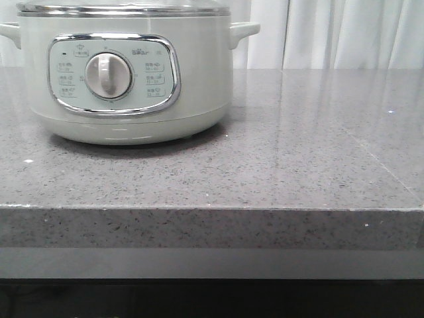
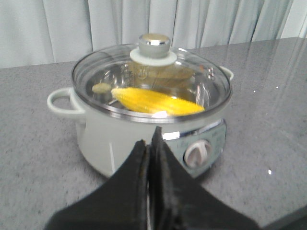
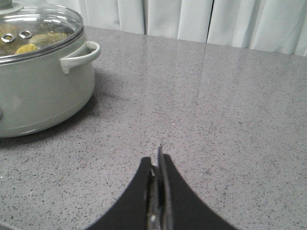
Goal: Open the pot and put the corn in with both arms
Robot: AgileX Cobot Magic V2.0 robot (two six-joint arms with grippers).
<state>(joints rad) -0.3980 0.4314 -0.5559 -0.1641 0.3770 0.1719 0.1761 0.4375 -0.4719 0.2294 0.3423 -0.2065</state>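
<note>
The pale grey-green pot (image 1: 126,73) stands at the far left of the counter with its control dial (image 1: 108,75) facing me. Its glass lid (image 2: 151,81) with a chrome-topped knob (image 2: 153,45) sits closed on the pot (image 2: 120,139). The yellow corn (image 2: 156,101) lies inside the pot, under the lid; a bit of the corn (image 3: 26,48) shows through the glass in the right wrist view. My left gripper (image 2: 149,136) is shut and empty, held in front of the pot. My right gripper (image 3: 156,155) is shut and empty, over bare counter beside the pot (image 3: 43,91).
The speckled grey counter (image 1: 298,152) stretches to the right of the pot, with its front edge (image 1: 212,211) near me. White curtains (image 1: 344,33) hang behind. The pot's side handle (image 3: 79,56) sticks out toward the right gripper's side.
</note>
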